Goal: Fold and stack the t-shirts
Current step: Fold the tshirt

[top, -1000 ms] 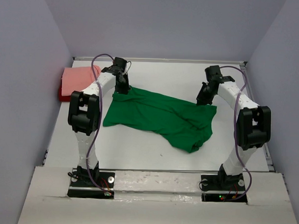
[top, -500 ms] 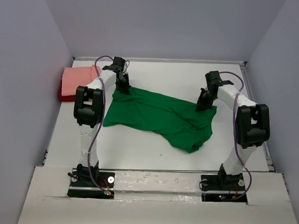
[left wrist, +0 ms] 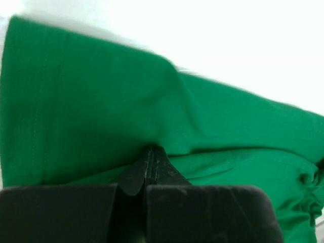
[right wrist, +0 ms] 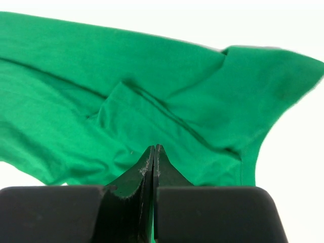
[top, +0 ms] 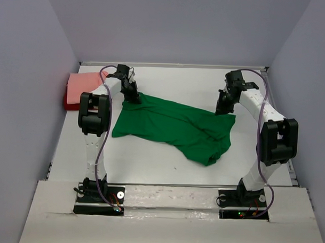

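Note:
The bright green t-shirt [top: 173, 124] lies spread and rumpled in the middle of the table. My left gripper [top: 133, 96] sits at its far left corner. In the left wrist view the gripper [left wrist: 152, 149] is shut, with green cloth [left wrist: 101, 101] under its tips. My right gripper [top: 220, 108] sits at the shirt's far right corner. In the right wrist view it [right wrist: 154, 148] is shut above the green cloth [right wrist: 152, 76]. The salmon pink t-shirt [top: 84, 86] lies folded on the dark red one [top: 69, 103] at the far left.
The white table [top: 150, 164] is walled at the back and on both sides. The folded pile lies against the left wall. Both arm bases stand at the near edge, and purple cables run along the arms.
Both arms have shifted posture: the left forearm swung toward the far left and the right elbow moved out to the right. The green shirt lies much as before.

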`<state>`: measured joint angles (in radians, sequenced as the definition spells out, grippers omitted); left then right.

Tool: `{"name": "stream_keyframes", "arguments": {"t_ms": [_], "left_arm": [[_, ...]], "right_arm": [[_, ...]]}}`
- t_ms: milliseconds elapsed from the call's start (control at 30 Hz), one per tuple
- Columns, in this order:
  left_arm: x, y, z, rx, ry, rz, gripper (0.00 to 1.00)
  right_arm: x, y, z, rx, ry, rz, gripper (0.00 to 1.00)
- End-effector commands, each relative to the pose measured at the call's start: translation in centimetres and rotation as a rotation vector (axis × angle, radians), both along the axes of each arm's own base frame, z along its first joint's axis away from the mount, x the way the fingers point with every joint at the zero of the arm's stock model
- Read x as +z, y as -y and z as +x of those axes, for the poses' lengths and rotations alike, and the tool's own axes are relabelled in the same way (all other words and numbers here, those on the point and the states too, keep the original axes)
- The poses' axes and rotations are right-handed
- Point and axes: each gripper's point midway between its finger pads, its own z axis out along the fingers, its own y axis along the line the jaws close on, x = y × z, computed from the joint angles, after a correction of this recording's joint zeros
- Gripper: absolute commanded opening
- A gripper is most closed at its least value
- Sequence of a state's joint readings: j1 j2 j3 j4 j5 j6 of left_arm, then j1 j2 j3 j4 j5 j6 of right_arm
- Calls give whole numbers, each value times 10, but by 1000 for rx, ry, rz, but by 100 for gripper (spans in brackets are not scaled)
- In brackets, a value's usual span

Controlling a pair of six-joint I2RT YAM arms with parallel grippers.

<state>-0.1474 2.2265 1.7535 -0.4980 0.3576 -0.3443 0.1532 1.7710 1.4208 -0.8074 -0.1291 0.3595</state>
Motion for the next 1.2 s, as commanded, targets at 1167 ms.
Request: {"name": "stream_keyframes", "arguments": {"t_ms": [1167], "left_arm": [[26,-51,-22,98,24,158,0]], "right_arm": [[-86,40,-19,-41,-170,-327,0]]}}
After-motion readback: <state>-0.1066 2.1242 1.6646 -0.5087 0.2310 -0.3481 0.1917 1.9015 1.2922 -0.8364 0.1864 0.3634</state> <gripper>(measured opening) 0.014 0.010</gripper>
